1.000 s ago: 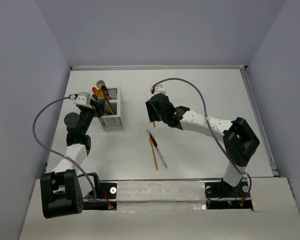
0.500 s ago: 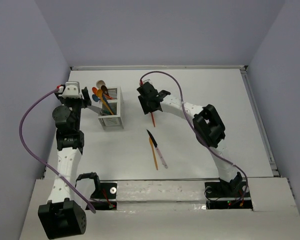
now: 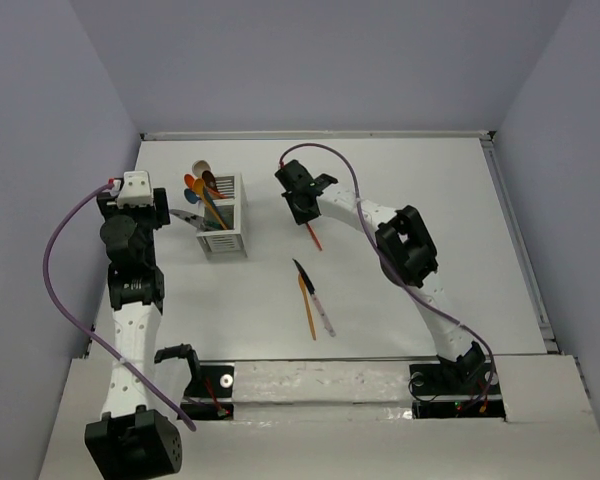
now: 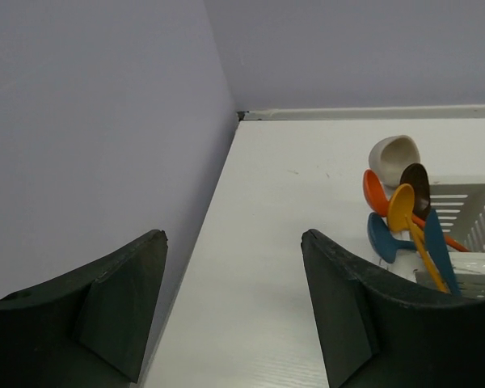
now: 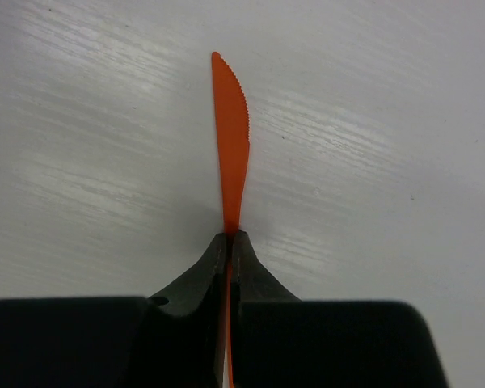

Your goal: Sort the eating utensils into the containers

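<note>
Toward the far middle of the white table [image 3: 450, 190], the right gripper [image 5: 229, 236] is pinching a slim orange plastic knife with a serrated edge [image 5: 231, 137]; its jaws are standing almost closed on the handle end, and the blade is pointing away from the fingers, low over the tabletop. From above, that gripper [image 3: 302, 200] is sitting to the right of the small white slatted caddy [image 3: 226, 243], with the knife [image 3: 314, 237] trailing toward the near side. The left gripper [image 4: 230, 238] is hanging wide open with nothing between its dark fingers [image 4: 339, 307], just to the left of the caddy [image 4: 469, 202]. Spoons are standing bowl-up in the caddy's two compartments: a beige one [image 4: 394, 156], an orange one [image 4: 376, 190], a brown one [image 4: 416, 182], a yellow one [image 4: 401, 206] and a blue one [image 4: 381, 234]. Nearer the arm bases, a slim orange utensil [image 3: 307, 312] and a pale knife with a dark end [image 3: 323, 315] are lying on the table, touching each other, well apart from the caddy.
</note>
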### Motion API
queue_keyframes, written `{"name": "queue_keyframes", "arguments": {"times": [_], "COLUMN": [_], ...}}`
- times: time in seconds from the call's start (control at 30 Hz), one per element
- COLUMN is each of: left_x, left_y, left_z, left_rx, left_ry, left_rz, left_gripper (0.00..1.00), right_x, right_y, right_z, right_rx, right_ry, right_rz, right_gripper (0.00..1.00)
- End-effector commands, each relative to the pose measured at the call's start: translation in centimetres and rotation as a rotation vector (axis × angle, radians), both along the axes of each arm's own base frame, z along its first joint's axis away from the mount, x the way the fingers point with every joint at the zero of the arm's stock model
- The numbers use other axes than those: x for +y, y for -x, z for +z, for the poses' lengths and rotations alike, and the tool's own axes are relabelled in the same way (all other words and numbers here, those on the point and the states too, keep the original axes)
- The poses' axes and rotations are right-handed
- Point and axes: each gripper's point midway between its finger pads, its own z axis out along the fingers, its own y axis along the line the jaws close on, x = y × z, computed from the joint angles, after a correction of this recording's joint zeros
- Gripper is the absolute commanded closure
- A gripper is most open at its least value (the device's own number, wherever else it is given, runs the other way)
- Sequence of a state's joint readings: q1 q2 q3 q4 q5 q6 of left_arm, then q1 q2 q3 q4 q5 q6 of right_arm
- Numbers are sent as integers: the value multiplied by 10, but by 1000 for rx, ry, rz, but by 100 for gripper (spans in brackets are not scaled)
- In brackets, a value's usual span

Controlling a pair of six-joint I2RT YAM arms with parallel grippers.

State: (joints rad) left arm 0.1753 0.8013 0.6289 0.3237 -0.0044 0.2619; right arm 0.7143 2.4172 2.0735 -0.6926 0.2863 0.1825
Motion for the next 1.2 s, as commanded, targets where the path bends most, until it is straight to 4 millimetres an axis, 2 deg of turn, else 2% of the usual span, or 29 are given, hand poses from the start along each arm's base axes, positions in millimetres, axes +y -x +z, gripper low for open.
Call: {"name": "queue_keyframes", "arguments": {"times": [0.0, 0.13, 0.17, 0.27, 0.3, 0.37, 0.4, 0.43, 0.47, 0.5, 0.53, 0.57, 0.6, 0.63, 0.67, 0.7, 0.73, 0.77, 0.8, 0.83, 0.87, 0.93, 0.97, 1.0, 1.07, 1.1, 1.13, 1.17], "left_x": [20, 31, 33, 36, 36, 34, 34, 35, 36, 36, 36, 36, 37, 37, 39, 40, 41, 42, 42, 43, 44, 44, 43, 43, 42, 41, 41, 40], "left_y": [13, 20, 22, 26, 26, 25, 25, 26, 26, 26, 26, 26, 25, 25, 25, 25, 25, 25, 26, 26, 26, 26, 25, 25, 24, 24, 24, 24], "left_z": [7, 1, -3, -15, -18, -27, -28, -32, -32, -34, -35, -39, -41, -43, -45, -46, -47, -47, -47, -49, -49, -50, -50, -50, -49, -50, -50, -50], "left_rx": [-13, 29, 44, 64, 67, 80, 83, 90, 92, 94, 97, 102, 105, 111, 112, 115, 117, 115, 115, 118, 120, 121, 122, 122, 121, 123, 124, 123], "left_ry": [-52, -96, -103, -97, -86, -79, -79, -75, -75, -73, -72, -72, -71, -70, -68, -71, -69, -70, -70, -69, -69, -69, -67, -65, -64, -65, -65, -68], "left_rz": [87, 145, 155, 176, 172, 162, 161, 166, 168, 169, 168, 167, 169, 172, 178, 182, 191, 194, 196, 200, 203, 200, 199, 196, 191, 183, 180, 177], "left_gripper": [20, 18, 17, 16, 16, 16, 16, 16, 16, 16, 16, 16, 16, 16, 16, 16, 16, 16, 16, 16, 17, 16, 16, 16, 17, 17, 17, 17], "right_x": [-17, -19, -17, -3, 6, 12, 21, 25, 30, 36, 49, 59, 72, 93, 104, 113, 128, 146, 154, 164, 185, 204, 218, 222, 225, 225, 223, 221], "right_y": [26, 16, 10, -2, -8, -12, -13, -6, -2, -3, 13, 23, 33, 55, 65, 76, 90, 95, 98, 99, 102, 103, 98, 96, 82, 79, 80, 80], "right_z": [-35, -8, 19, 68, 109, 153, 208, 218, 236, 270, 299, 308, 338, 351, 351, 376, 382, 370, 389, 388, 383, 371, 345, 348, 330, 313, 320, 304], "right_rx": [139, 56, 4, -134, -244, -372, -516, -552, -603, -714, -774, -818, -919, -967, -992, -1082, -1091, -1068, -1088, -1079, -1073, -1064, -1021, -1024, -985, -963, -984, -963], "right_ry": [70, 60, 28, -87, -176, -262, -354, -377, -408, -457, -511, -516, -587, -642, -671, -754, -820, -856, -930, -955, -985, -992, -979, -987, -960, -931, -934, -914], "right_rz": [21, -7, -8, 42, 84, 120, 145, 167, 185, 208, 258, 322, 367, 437, 478, 514, 599, 644, 662, 692, 750, 795, 823, 820, 762, 749, 751, 749], "right_gripper": [100, 100, 100, 100, 100, 100, 100, 100, 100, 100, 100, 100, 100, 100, 100, 100, 100, 100, 100, 100, 100, 100, 100, 100, 100, 100, 100, 100]}}
